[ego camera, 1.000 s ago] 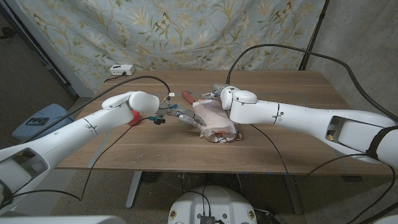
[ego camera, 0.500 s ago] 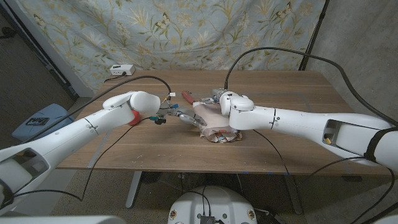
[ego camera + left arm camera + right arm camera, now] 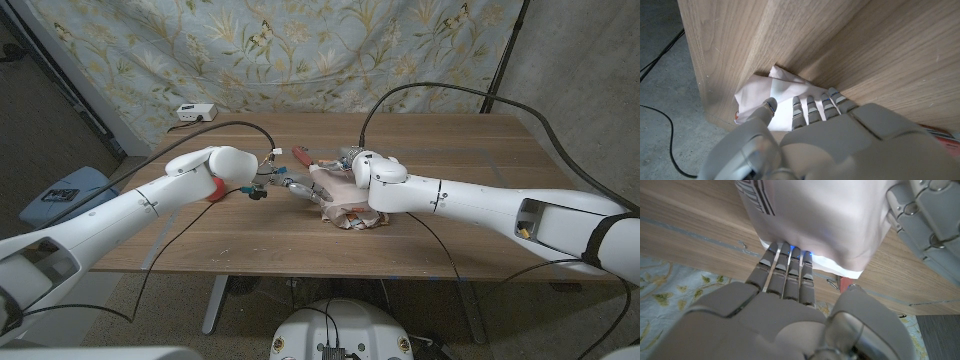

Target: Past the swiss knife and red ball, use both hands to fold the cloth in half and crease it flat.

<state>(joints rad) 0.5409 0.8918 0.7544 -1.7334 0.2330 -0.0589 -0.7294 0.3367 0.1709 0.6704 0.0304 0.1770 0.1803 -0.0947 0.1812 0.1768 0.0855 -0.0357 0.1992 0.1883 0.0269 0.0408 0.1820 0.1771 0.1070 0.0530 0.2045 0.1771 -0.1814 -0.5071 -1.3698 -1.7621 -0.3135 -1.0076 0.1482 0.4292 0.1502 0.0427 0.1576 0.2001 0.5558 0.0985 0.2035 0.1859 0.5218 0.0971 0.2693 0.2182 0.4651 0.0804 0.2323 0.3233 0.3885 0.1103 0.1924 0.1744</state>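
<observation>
Right wrist view: cloth (image 3: 815, 225), illegible stripes

A pale pink cloth (image 3: 345, 192) lies bunched mid-desk; the red swiss knife (image 3: 299, 154) lies just behind, the red ball (image 3: 214, 189) leftward.

Swiss knife (image 3: 299, 155) & red ball (image 3: 216, 189) crowd cloth's (image 3: 345, 195) left; right side under my right arm
</observation>
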